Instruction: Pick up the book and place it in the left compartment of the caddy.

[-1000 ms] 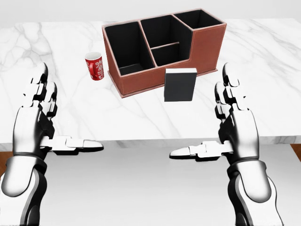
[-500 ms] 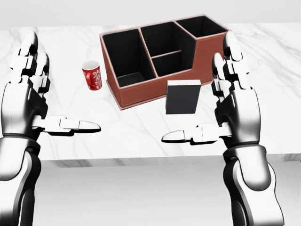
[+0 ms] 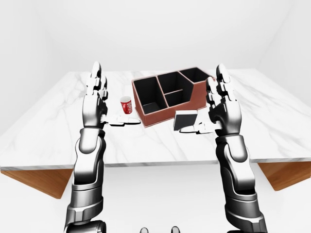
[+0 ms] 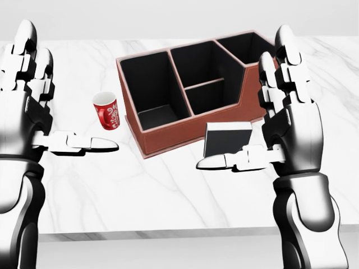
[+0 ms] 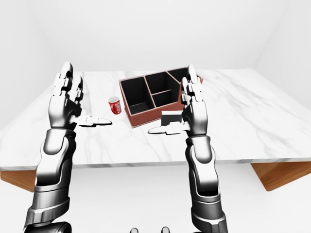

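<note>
A dark book (image 4: 226, 140) with a white top edge stands upright on the marble table (image 4: 168, 190), close against the lower wall of the brown caddy (image 4: 168, 136). The caddy's left compartment (image 4: 148, 89) is black inside and holds nothing. My right hand (image 4: 277, 131) is open just right of the book, fingers pointing up, its thumb crossing below the book's lower edge; whether it touches the book I cannot tell. My left hand (image 4: 31, 120) is open at the head view's left, holding nothing.
A red patterned cup (image 4: 106, 110) stands left of the caddy, between it and my left hand. The table's near edge (image 4: 168, 231) runs along the bottom of the head view. Brown wood supports (image 3: 286, 172) show under the tabletop's corners.
The camera has moved closer, so table, caddy and book sit lower and larger. Both hands have risen over the tabletop, and the right hand is now beside the book.
</note>
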Controlling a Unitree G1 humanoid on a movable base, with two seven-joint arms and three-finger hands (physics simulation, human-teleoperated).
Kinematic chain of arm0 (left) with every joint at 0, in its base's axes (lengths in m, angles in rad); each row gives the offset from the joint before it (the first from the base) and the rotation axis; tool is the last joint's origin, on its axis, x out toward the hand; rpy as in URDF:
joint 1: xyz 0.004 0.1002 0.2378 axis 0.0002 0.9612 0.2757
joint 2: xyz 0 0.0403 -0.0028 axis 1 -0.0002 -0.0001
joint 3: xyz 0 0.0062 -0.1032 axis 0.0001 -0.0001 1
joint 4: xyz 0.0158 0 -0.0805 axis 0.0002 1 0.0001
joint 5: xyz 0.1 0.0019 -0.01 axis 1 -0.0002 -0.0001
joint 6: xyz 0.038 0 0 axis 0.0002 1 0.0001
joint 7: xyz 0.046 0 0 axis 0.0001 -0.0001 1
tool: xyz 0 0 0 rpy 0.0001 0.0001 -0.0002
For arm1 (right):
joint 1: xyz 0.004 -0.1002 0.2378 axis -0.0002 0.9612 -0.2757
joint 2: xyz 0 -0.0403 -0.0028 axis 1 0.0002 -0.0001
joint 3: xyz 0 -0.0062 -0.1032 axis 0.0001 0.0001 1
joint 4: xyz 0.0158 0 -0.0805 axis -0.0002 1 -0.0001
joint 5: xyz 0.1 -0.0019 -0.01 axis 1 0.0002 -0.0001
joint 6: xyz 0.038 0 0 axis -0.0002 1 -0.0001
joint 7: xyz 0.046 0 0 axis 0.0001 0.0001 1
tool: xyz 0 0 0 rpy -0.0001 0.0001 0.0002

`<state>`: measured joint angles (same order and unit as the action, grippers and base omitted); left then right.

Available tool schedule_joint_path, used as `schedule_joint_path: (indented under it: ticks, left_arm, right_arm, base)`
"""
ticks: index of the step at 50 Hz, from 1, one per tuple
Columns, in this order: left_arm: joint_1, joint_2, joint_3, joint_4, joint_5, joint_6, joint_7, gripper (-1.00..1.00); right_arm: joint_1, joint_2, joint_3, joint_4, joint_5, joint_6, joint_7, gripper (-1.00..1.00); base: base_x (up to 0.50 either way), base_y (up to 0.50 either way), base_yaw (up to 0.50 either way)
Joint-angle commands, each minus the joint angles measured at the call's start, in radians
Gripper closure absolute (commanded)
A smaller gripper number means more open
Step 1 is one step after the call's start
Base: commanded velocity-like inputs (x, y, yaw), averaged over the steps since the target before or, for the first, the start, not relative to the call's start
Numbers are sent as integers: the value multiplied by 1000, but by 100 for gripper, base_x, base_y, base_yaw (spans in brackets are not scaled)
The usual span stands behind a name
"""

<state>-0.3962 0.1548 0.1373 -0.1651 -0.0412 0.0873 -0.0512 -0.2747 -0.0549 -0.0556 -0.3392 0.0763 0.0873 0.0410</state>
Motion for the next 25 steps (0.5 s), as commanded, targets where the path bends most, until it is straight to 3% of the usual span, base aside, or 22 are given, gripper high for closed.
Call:
schedule_joint_path:
  ticks: [1,25]
  left_arm:
    - [4,2,3,-23,-5,0,2,-100]
    - [13,-7,-4,-33,-3,0,2,-100]
  right_arm:
    - [-2,-3,-4,-9,4,0,-1,-100]
    - [-16,13,20,4,-13,0,-15,-100]
  base:
    - [36,5,0]
    - [35,17,0]
